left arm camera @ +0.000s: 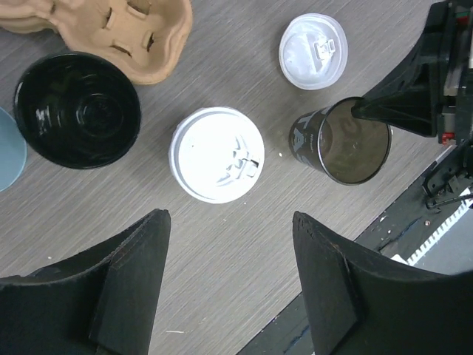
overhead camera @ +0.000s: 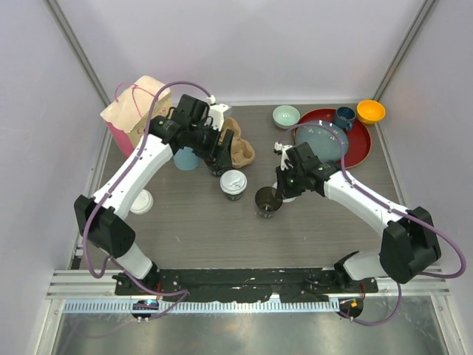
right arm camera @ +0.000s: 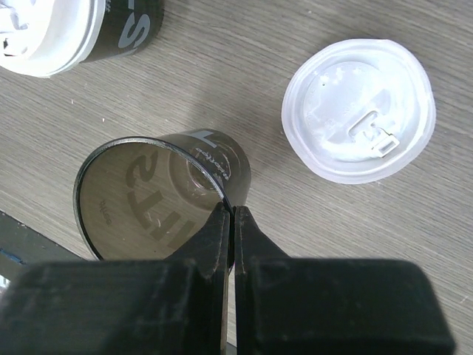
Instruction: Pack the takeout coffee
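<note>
**A:** Where do the coffees stand?

**B:** The lidded cup [left arm camera: 216,154] sits upright on the table [left arm camera: 229,314], between the cardboard carrier [left arm camera: 111,29] and the open cup [right arm camera: 140,200]. The left gripper [left arm camera: 229,222] hangs above it, spread wide, with nothing in it.

**A:** And the other arm?

**B:** The right gripper [right arm camera: 230,214] is pinched tight on the open cup's rim, one finger inside the wall and one outside. A loose lid [right arm camera: 358,111] lies just beside that cup on the table.

**A:** What worries you?

**B:** That thin rim. A one-sided pinch could buckle the plastic, or tip the cup if the arm drags sideways. It may lean a little now, but the angle makes that hard to judge. And a lid pressed on off-centre would not seat, so it could pop off in the carrier.
</note>
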Available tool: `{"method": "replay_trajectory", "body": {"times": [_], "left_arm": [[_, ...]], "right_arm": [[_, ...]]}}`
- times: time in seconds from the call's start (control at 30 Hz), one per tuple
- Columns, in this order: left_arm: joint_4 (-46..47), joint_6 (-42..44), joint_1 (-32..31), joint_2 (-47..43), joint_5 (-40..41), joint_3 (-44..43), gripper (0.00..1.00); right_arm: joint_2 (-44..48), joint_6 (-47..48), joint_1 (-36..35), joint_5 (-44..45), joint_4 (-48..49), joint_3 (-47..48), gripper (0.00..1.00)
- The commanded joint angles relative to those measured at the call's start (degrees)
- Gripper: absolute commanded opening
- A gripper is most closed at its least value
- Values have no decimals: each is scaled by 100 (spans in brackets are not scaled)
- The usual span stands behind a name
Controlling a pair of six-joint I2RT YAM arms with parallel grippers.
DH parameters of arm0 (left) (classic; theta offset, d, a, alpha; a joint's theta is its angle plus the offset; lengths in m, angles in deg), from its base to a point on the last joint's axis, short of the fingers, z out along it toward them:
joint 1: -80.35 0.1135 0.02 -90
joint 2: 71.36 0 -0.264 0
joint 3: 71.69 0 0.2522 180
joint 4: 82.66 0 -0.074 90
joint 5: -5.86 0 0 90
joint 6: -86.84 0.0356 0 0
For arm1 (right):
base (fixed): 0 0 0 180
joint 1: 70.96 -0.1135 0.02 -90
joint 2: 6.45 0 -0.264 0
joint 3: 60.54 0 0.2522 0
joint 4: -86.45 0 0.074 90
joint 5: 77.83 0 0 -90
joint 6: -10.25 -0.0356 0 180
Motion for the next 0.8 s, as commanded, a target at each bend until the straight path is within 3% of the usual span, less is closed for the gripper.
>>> {"method": "replay_trajectory", "body": {"times": [0.0, 0.13, 0.23, 0.4, 0.5, 0.6, 0.77], "left_arm": [[74, 306, 86, -386, -187, 67, 72], [109, 350, 227, -448, -213, 207, 72], [74, 359, 262, -431, -266, 234, 72], [65, 376, 306, -404, -328, 172, 72], [48, 376, 306, -378, -372, 163, 72], [30, 376, 306, -360, -407, 172, 72], [56, 376, 315, -413, -459, 216, 72]], "right_arm": [[-156, -64, -94, -28, 317, 77, 1], [-376, -12, -120, 95, 308, 103, 4], [-456, 23, -146, 121, 317, 130, 11], [-386, 103, -138, 200, 177, 296, 44], [-228, 190, -120, 306, 27, 577, 56], [0, 200, 46, 280, -61, 876, 62], [169, -152, 1205, -98, 421, 589, 63]]}}
